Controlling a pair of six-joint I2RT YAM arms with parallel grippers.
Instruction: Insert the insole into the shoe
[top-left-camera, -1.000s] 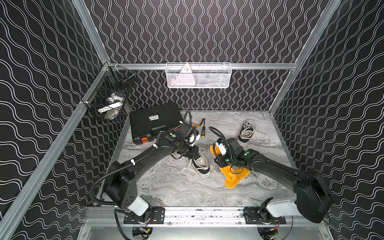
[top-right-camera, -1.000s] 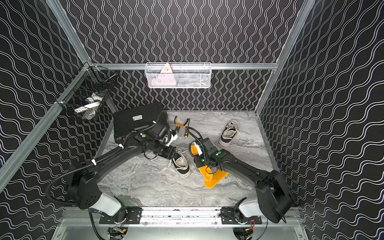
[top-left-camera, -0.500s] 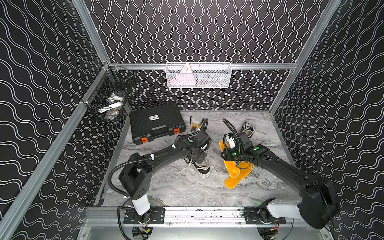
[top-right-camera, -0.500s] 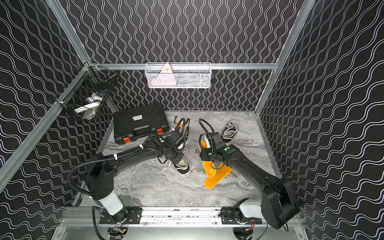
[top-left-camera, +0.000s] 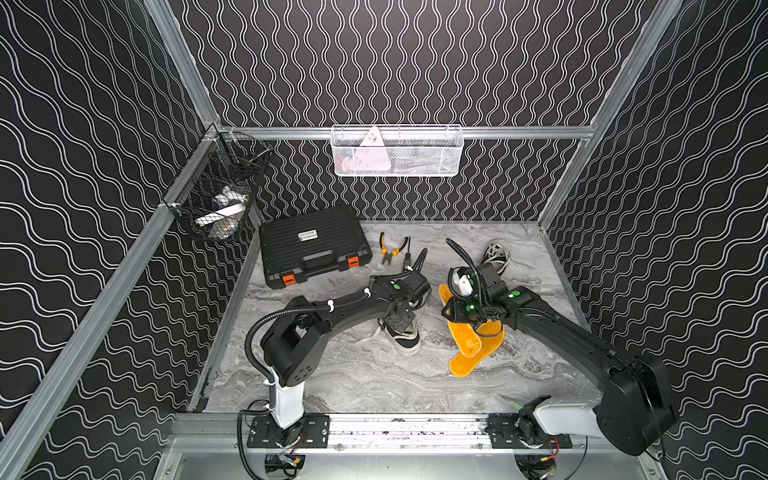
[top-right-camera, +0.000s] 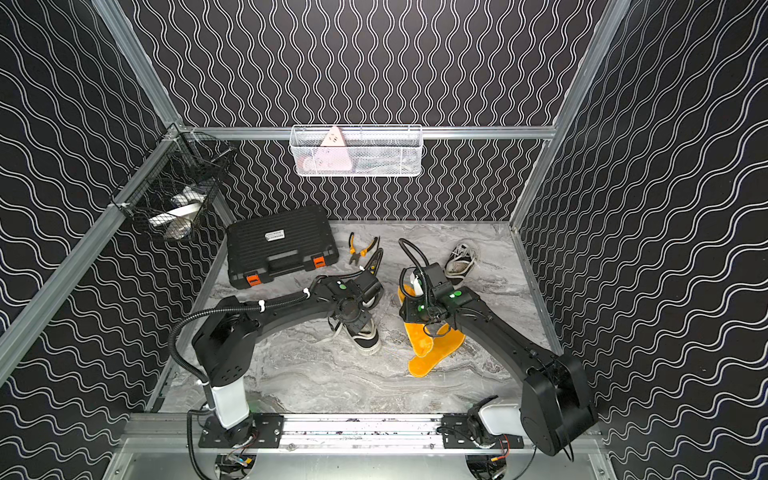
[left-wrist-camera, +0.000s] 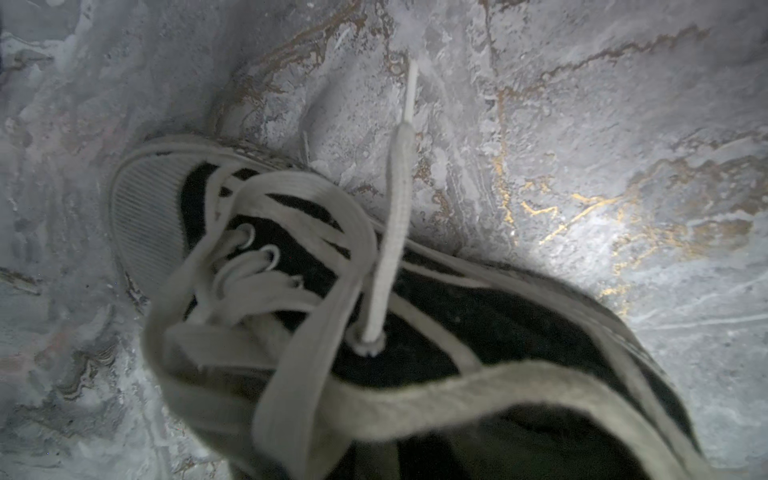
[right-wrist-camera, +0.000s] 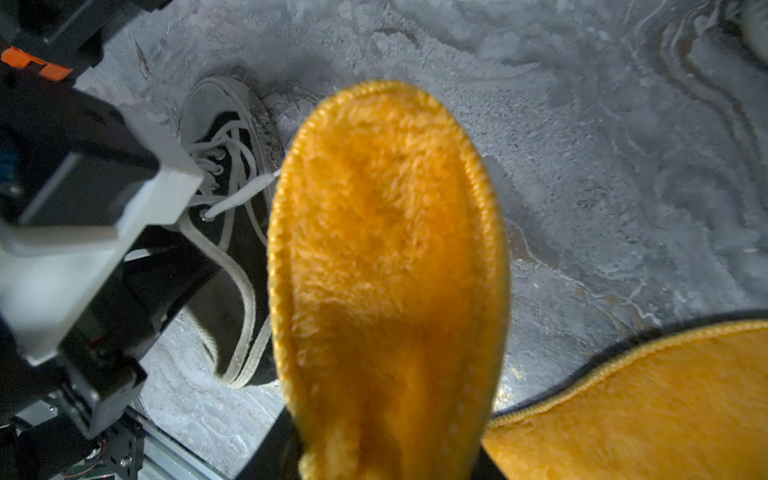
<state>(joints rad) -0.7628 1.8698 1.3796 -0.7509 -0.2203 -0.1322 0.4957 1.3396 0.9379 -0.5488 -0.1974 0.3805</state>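
A black canvas shoe (top-left-camera: 406, 340) (top-right-camera: 366, 337) with white laces lies mid-table, heel toward the front rail. My left gripper (top-left-camera: 397, 321) hangs over its laces. The left wrist view shows the shoe's laces and toe cap close up, and the jaws are hidden. My right gripper (top-left-camera: 462, 315) (top-right-camera: 420, 318) is shut on a fluffy orange insole (right-wrist-camera: 386, 249) (top-left-camera: 466, 353), held just right of the shoe (right-wrist-camera: 232, 166) with its toe pointing forward. A second orange insole (right-wrist-camera: 648, 399) (top-left-camera: 494, 338) lies on the table beside it.
Another shoe (top-left-camera: 494, 255) lies at the back right. A black toolbox (top-left-camera: 313, 245) and pliers (top-left-camera: 390, 249) sit at the back left. A wire basket (top-left-camera: 216, 199) hangs on the left wall and a white one (top-left-camera: 397, 151) on the back wall.
My left arm came down over the shoe's laces. The right gripper shifted slightly with the insole in it.
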